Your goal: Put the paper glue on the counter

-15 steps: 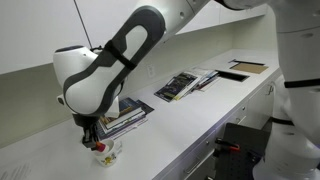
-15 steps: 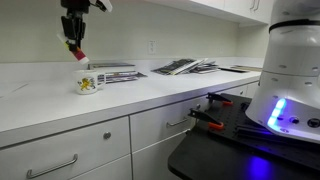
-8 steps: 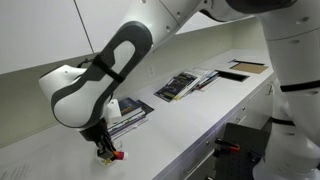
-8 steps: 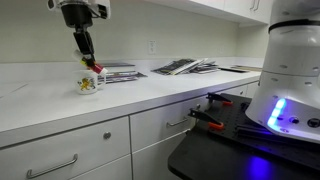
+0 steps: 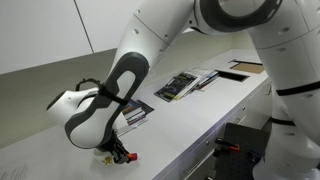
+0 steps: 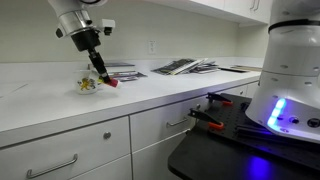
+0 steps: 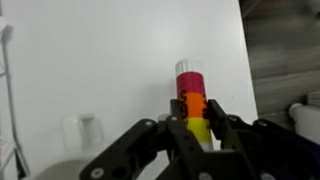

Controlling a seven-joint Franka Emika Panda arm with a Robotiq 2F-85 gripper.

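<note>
My gripper (image 7: 190, 112) is shut on the paper glue (image 7: 189, 85), a small stick with a white and red end, then orange and yellow bands. In both exterior views the gripper (image 5: 118, 152) (image 6: 99, 69) is tilted and holds the glue (image 5: 127, 157) (image 6: 109, 81) low over the white counter (image 5: 200, 110) (image 6: 170, 87), near its front edge. The red end points down and outward. I cannot tell whether it touches the counter (image 7: 100, 60).
A small patterned white cup (image 6: 86, 84) stands just beside the gripper. A stack of books (image 5: 137, 113) (image 6: 118, 70) lies behind it. Magazines (image 5: 180, 85) (image 6: 185, 67) and a flat notebook (image 5: 245, 68) lie further along the counter. Drawers (image 6: 150, 130) run below the front edge.
The gripper came down from above the cup and swung toward the counter's front edge with the glue in it, tilting as it went. The cup has not moved.
</note>
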